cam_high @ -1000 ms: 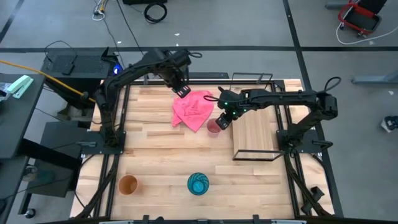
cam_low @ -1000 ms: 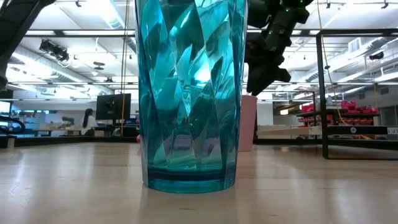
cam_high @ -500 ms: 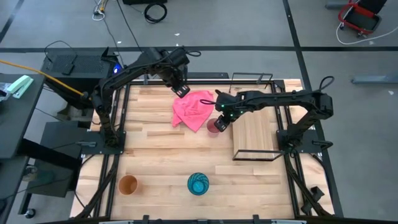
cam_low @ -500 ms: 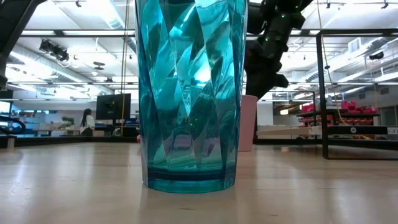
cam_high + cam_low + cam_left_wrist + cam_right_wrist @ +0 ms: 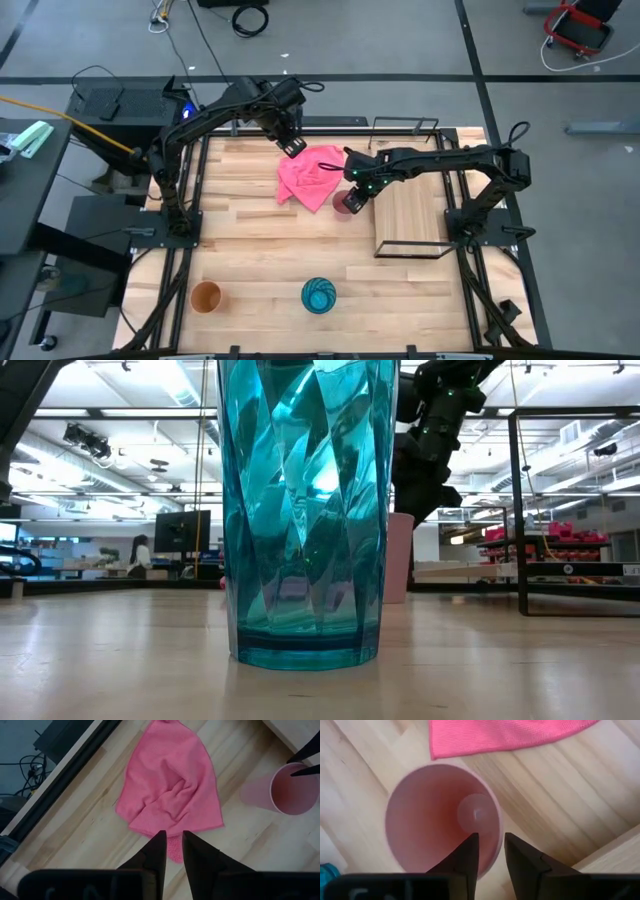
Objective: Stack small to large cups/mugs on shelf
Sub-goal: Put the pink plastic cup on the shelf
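- Orange cup [image 5: 206, 296] stands upright near the front left corner of the surface [image 5: 250, 250], well apart from both arms, with the teal-blue cup [image 5: 319, 295] just to its right along the front edge.
- Left jaws [image 5: 293, 146] hang over the back edge of the pink cloth [image 5: 310, 176], fingers nearly together and holding nothing.
- Small pink cup [image 5: 345, 202] stands upright, mouth up, between the cloth and the shelf [image 5: 410, 215].
- Right jaws [image 5: 356, 196] sit directly above that cup's rim, a narrow gap between the fingers [image 5: 465, 857] straddling the near wall, not yet closed on it.
- Right arm is clearly nearer; I'd judge a short drop and squeeze comes next.
- Shelf board lies just right of the cup, bare, its black frame the edge to clear.
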